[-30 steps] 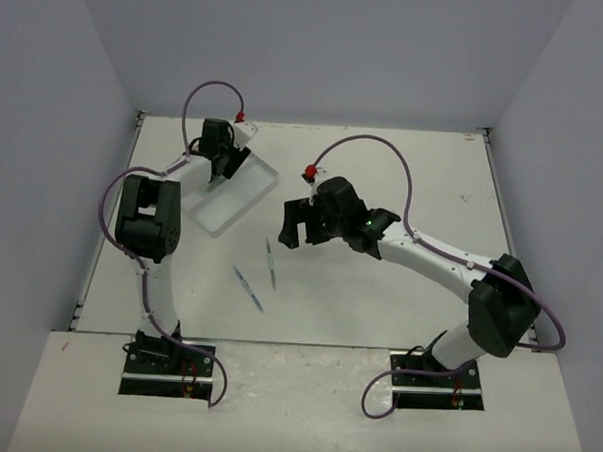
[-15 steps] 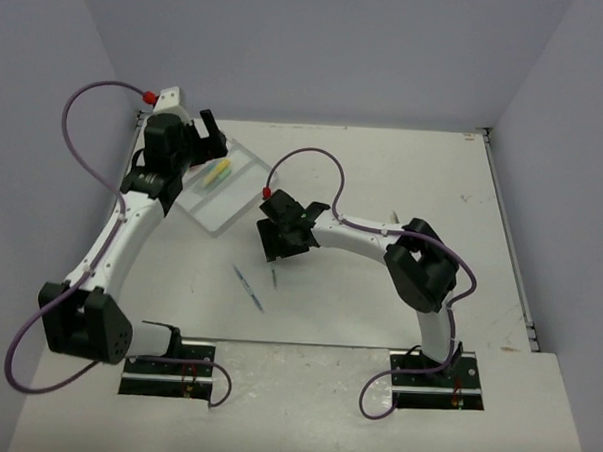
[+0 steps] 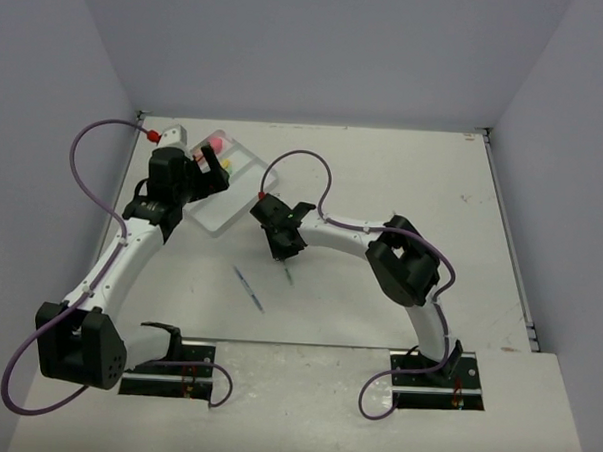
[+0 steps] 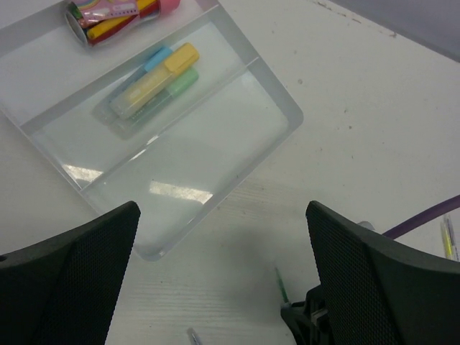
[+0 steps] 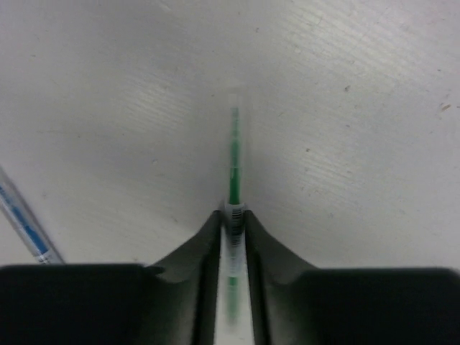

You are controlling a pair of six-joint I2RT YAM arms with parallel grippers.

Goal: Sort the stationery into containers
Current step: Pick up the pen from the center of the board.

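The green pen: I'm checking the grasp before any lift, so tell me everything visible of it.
The green pen is thin, with a clear plastic barrel showing a green ink core. It seems to lie flat on the white table, pointing straight away from the right pincer, whose two black fingers pinch it near its middle from both sides. Nothing else touches it.

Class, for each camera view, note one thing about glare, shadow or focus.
Left wrist: white glare patches lie on the clear floor of the tray. Right wrist: the green pen is sharp out on the table but blurs inside the right claw, nearest the lens. Top: even light, only faint shadows.
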